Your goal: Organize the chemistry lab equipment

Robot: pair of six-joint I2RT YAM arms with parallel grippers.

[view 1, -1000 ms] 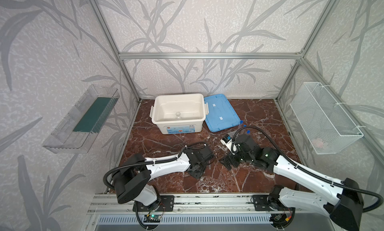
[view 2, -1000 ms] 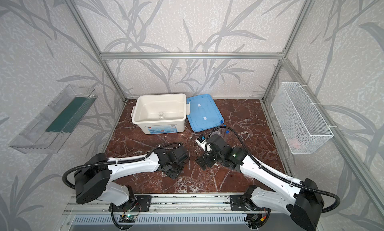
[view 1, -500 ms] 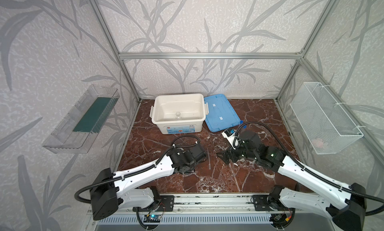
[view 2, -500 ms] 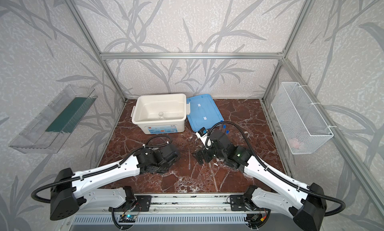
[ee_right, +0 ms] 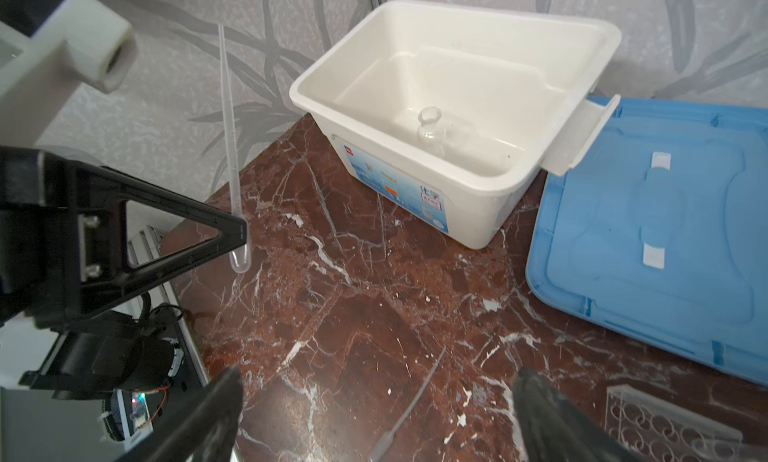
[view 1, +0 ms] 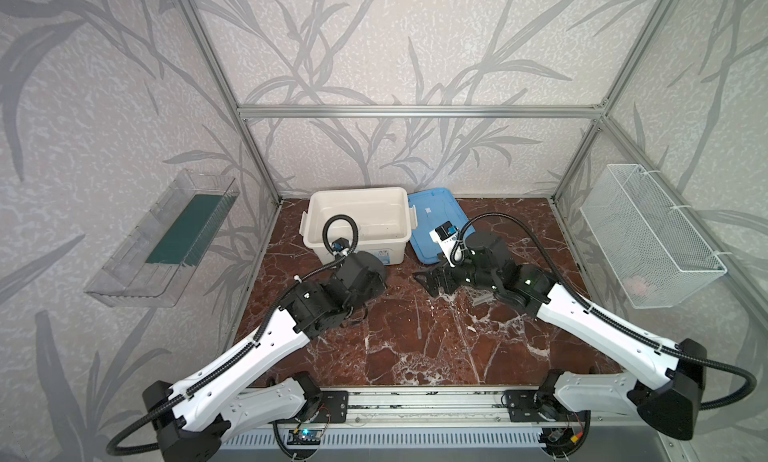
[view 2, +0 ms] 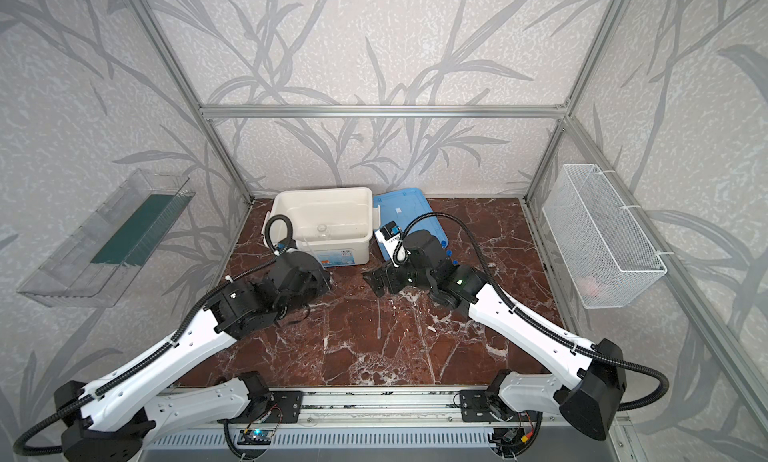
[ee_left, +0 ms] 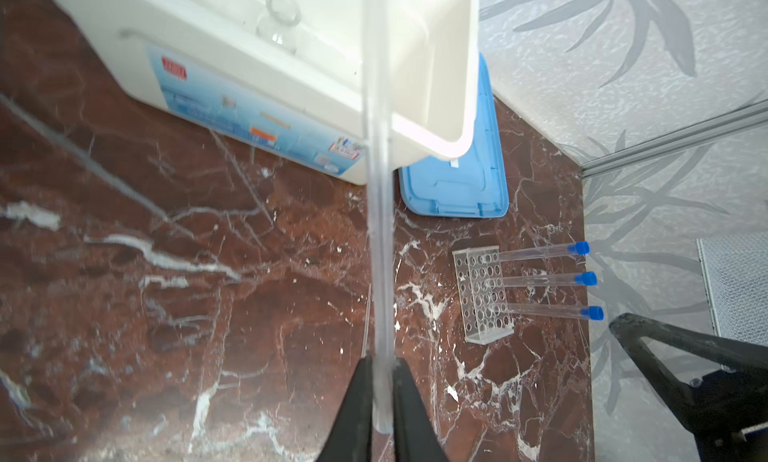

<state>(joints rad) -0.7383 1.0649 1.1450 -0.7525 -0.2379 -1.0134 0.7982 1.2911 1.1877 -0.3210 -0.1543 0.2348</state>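
My left gripper [ee_left: 380, 368] is clamped on the bulb end of a thin clear plastic dropper [ee_left: 376, 148], its stem pointing up beside the big white plastic tub [ee_left: 465, 65]. My right gripper [ee_right: 380, 381] gapes wide, holding nothing. A second clear dropper [view 1: 417, 314] lies mid-frame in both top views. The clear grid-holed rack [ee_left: 484, 298] carries three blue-capped test tubes [ee_left: 540, 281]. A small clear glass jar [ee_right: 432, 133] stands inside the tub.

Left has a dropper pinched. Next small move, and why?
Probably carry the left gripper over the rim of the white tub before releasing: it is shut on the dropper, which in the right wrist view stands beside the tub, not over it, and the glass jar already sits inside.
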